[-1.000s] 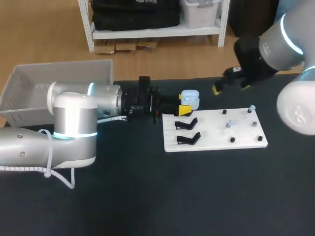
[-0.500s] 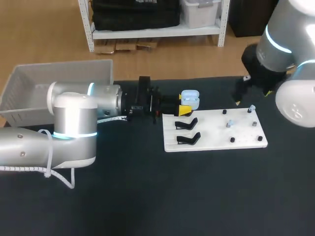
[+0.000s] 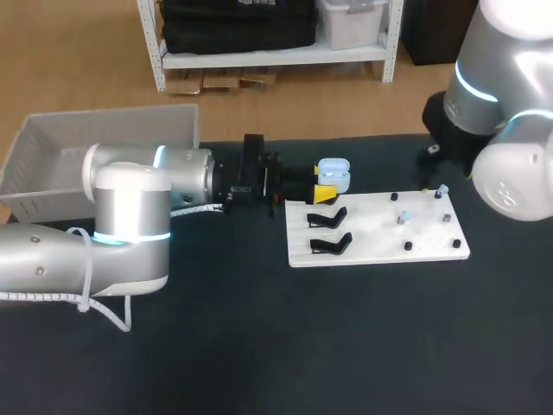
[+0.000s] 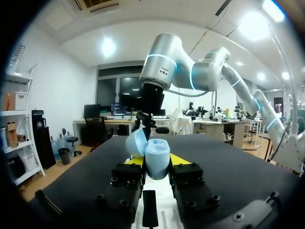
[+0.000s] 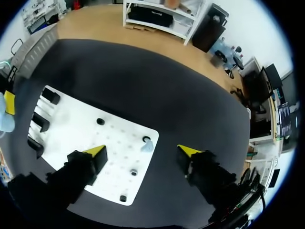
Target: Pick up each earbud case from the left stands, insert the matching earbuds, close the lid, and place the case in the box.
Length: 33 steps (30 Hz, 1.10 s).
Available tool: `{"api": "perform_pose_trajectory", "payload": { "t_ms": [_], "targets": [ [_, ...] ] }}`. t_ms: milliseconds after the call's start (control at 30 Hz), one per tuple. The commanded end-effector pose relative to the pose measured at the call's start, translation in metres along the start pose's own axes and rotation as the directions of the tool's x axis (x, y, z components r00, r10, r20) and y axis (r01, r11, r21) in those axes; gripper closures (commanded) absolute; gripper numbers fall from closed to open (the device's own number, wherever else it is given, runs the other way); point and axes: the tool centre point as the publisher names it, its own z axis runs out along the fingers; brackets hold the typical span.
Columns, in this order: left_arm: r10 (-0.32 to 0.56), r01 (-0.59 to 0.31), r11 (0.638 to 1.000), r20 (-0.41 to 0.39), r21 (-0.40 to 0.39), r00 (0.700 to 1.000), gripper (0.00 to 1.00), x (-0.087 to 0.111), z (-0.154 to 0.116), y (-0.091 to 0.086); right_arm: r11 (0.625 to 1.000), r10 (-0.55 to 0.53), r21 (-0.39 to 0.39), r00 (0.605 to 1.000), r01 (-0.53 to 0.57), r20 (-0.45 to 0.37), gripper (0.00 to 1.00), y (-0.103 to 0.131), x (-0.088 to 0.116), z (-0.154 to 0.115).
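A light blue earbud case (image 3: 333,174) with its lid up is held at the far left corner of the white board (image 3: 380,238). My left gripper (image 3: 323,194) is shut on it; in the left wrist view the case (image 4: 157,158) sits between the two yellow tips. Two black stands (image 3: 328,231) on the board's left side are bare. A pale earbud (image 3: 442,189) rests on a peg at the far right corner, another earbud (image 3: 403,218) mid-board. My right gripper (image 5: 143,151) hangs open above the corner earbud (image 5: 147,145), fingers either side, apart from it.
A grey plastic box (image 3: 86,147) stands at the far left of the dark table (image 3: 276,346). Several black pegs (image 3: 407,246) dot the board's right half. My right arm (image 3: 488,95) comes in over the far right edge.
My right arm swung away from beside the case, to the right, and turned its gripper down over the board's far right corner. The left arm and the case stayed still.
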Motion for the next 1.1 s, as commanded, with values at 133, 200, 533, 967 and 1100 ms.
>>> {"api": "perform_pose_trajectory", "payload": {
  "t_ms": [133,200,533,967,1100],
  "targets": [
    [0.003,-0.003,1.000,0.004,-0.002,1.000,1.00,0.001,0.000,0.000,1.000,-0.007,-0.006,1.000,0.007,-0.022,0.44,-0.005,-0.001,0.005],
    [0.003,-0.003,1.000,0.004,-0.002,1.000,1.00,0.001,0.000,0.000,1.000,-0.010,-0.006,1.000,0.010,-0.028,0.50,-0.006,0.000,0.007],
    [0.003,-0.003,1.000,0.004,-0.002,1.000,1.00,0.001,0.000,0.000,1.000,-0.018,-0.024,0.999,0.017,-0.046,0.51,-0.007,0.005,0.011],
    [0.003,-0.003,1.000,0.004,-0.002,1.000,1.00,0.001,0.000,0.000,0.999,-0.025,-0.039,0.997,0.023,-0.072,0.55,-0.003,0.006,0.022],
    [0.003,-0.003,1.000,0.004,-0.002,1.000,1.00,0.001,0.000,0.000,0.999,-0.029,-0.037,0.997,0.027,-0.071,0.56,-0.002,0.003,0.024]
  ]
}}
